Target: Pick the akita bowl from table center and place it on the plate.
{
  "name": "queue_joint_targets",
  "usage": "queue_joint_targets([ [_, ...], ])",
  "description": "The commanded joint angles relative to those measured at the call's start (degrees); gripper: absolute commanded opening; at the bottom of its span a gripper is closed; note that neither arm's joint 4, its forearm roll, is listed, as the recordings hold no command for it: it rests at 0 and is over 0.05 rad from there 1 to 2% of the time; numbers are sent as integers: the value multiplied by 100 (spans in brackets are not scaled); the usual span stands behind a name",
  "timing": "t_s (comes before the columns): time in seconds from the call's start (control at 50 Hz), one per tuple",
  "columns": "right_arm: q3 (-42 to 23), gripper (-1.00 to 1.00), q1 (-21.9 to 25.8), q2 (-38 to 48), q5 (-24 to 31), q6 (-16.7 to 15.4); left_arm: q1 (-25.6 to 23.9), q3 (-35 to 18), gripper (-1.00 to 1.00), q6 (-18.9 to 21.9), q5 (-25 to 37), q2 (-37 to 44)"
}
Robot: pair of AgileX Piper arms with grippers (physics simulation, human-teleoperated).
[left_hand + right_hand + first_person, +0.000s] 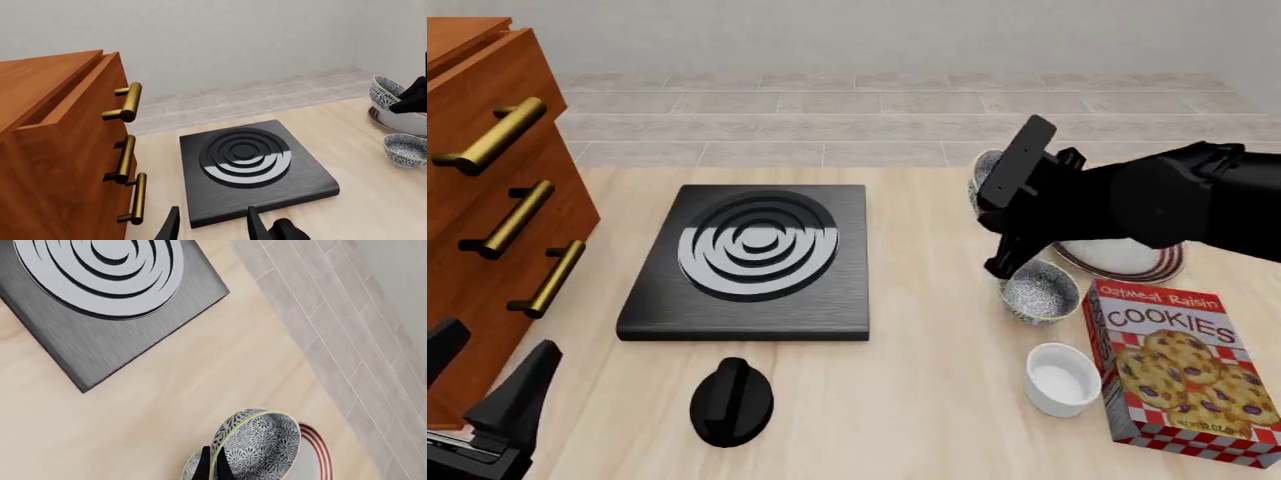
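**Bowl pinched by its rim, tilted over the plate**

The right gripper (212,467) has its jaws clenched on the rim of the akita bowl (257,447): in the right wrist view one dark finger sits inside the wall and one outside, with the bowl tipped on its side so its speckled inside faces out. The bowl hangs at the edge of the plate (319,452), whose red stripes show just beside it. In the front view the right arm covers most of the bowl (984,172), and only a sliver of it shows above the plate (1128,262).

A second, identical bowl (1040,291) stands upright on the tabletop (921,380) just in front of the plate, apart from the jaws. Near it are a small white bowl (1062,378) and a cookie box (1182,368).

The left gripper (210,225) hangs low near the stove plate (253,170), jaws released and empty, beside the wooden drawer cabinet (60,150).
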Motion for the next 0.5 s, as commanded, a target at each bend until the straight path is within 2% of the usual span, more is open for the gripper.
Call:
queue_joint_targets([
  [0.02, -162, -100, -497, 123, -83, 189, -36, 0, 100, 21, 16, -2],
  [0.06, -72, -100, -625, 172, -134, 77, -54, 0, 100, 17, 14, -2],
  [0.18, -149, -100, -922, 313, -229, 129, -68, 0, 100, -1, 17, -1],
  [0.24, -189, -100, -1084, 457, -327, 268, -68, 0, 100, -9, 17, -1],
  [0.38, -215, -100, -1415, 683, -470, 157, -64, 0, 100, -85, 22, 1],
  [0.5, -533, -100, -1655, 732, -230, 445, -76, 0, 100, -69, 28, 4],
])
